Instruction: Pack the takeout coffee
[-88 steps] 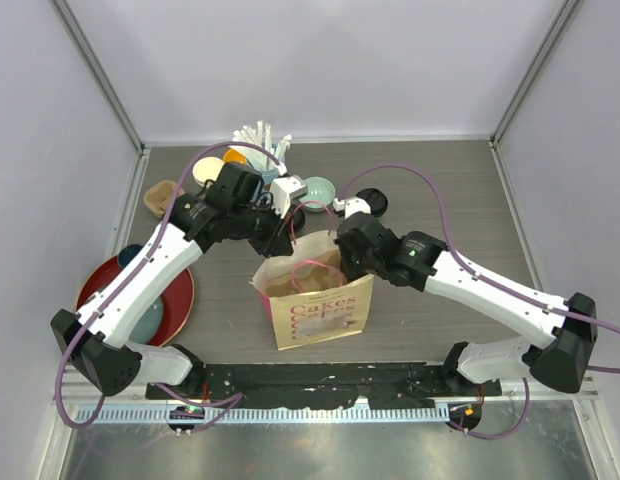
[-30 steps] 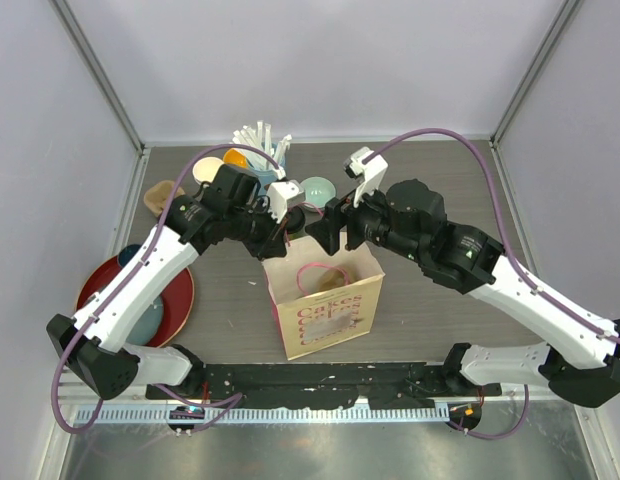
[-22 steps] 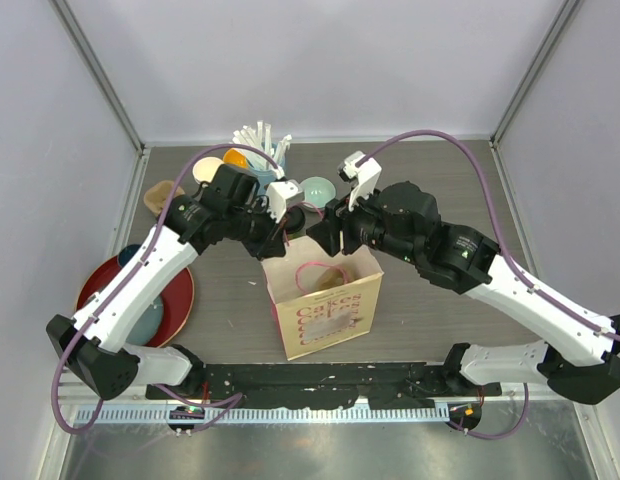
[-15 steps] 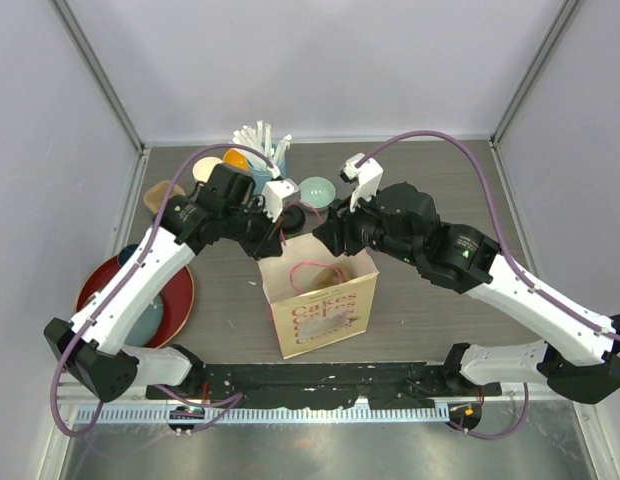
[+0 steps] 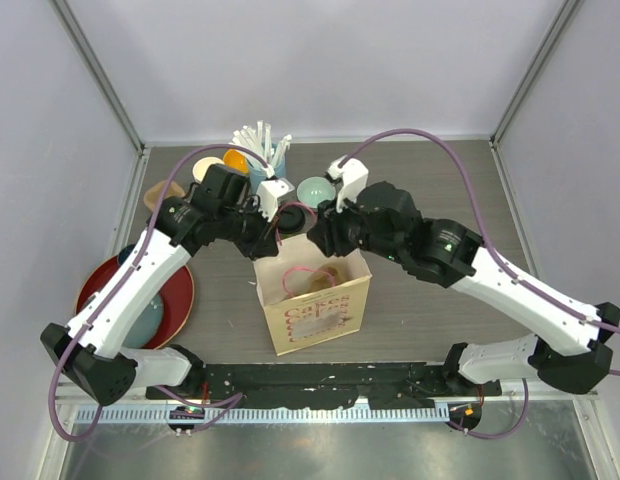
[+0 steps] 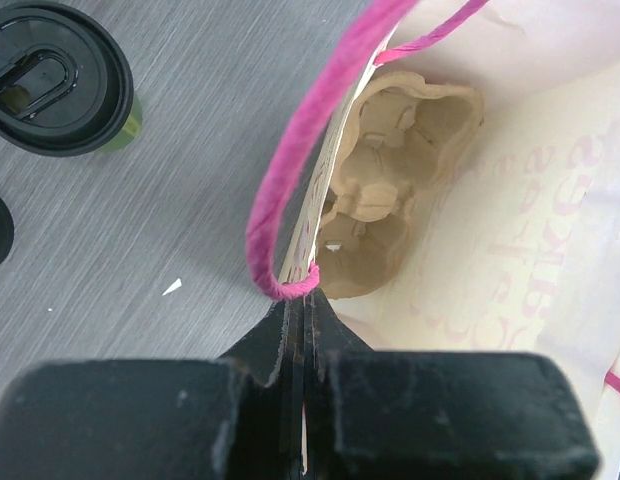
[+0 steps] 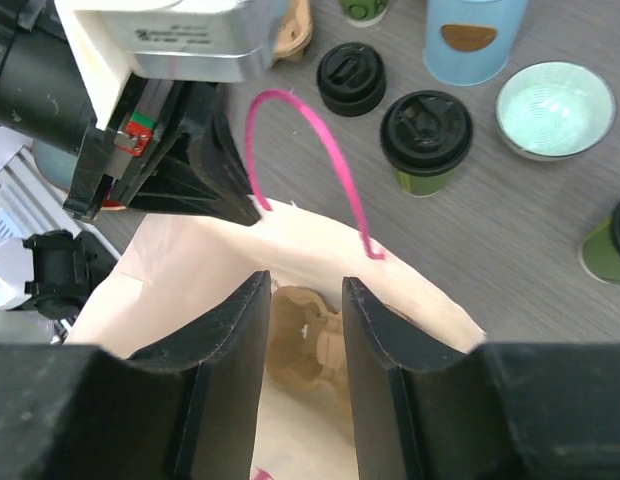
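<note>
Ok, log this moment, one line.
left end effector: shut on bag rim | right end effector: open above bag | cup: outside bag

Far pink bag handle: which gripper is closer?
Left. The left gripper is shut on the rim of the paper bag, right at the base of the pink handle. The right gripper hangs open over the bag's mouth.
</note>
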{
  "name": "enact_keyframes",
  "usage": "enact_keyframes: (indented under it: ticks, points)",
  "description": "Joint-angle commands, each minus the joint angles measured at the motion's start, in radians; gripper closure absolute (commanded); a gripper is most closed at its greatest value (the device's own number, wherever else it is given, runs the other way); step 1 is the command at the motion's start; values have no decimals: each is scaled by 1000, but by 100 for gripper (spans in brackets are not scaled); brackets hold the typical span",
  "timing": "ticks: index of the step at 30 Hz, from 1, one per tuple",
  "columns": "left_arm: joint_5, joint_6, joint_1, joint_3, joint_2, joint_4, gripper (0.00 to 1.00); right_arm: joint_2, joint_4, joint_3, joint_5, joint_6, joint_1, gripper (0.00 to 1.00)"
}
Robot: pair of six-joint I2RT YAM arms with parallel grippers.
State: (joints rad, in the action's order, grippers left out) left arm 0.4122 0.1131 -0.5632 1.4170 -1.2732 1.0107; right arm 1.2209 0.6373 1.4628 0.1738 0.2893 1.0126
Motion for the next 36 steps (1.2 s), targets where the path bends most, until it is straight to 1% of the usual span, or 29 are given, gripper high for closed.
enact_keyframes:
  ticks: [1, 3, 7, 10, 14, 18, 20, 21, 22, 25, 27, 28, 31, 33, 35, 36]
  points:
    - [23, -33, 8, -1, 15, -1, 100, 78, -13, 59, 33, 4, 69, 61]
    - [27, -49, 8, 10, 2, 6, 100, 91, -2, 62, 61, -2, 96, 63]
    - [27, -76, 6, 20, -5, 19, 100, 101, 7, 33, 93, 5, 110, 67]
    - [11, -85, 8, 25, -2, 22, 100, 114, 18, 8, 92, 1, 129, 67]
    - [-1, -102, 6, 54, 0, 37, 100, 144, 33, -16, 116, -12, 194, 67]
    - [14, -96, 8, 102, 0, 52, 100, 181, 48, -87, 131, -30, 202, 68]
    - [16, -83, 6, 106, 5, 72, 100, 175, 24, -128, 141, -33, 202, 68]
    - [16, -70, 8, 102, 5, 84, 100, 158, 9, -178, 144, -38, 202, 68]
    - [28, -61, 6, 97, 8, 92, 100, 148, -34, -209, 159, -41, 201, 68]
    - [46, -35, 5, 48, 47, 98, 100, 117, -100, -307, 185, -70, 207, 71]
    - [50, -17, 2, 13, 81, 83, 100, 94, -137, -378, 217, -122, 234, 72]
    - [48, 0, -4, 8, 106, 85, 100, 62, -184, -404, 225, -136, 262, 72]
    - [16, 46, -21, 25, 127, 121, 100, -18, -279, -501, 228, -153, 311, 72]
    - [13, 115, -52, 59, 141, 153, 100, -50, -313, -545, 243, -153, 331, 75]
    - [-4, 176, -92, 94, 164, 207, 100, -72, -364, -567, 257, -156, 368, 76]
    - [-53, 192, -139, 102, 170, 222, 100, -72, -387, -591, 271, -159, 379, 76]
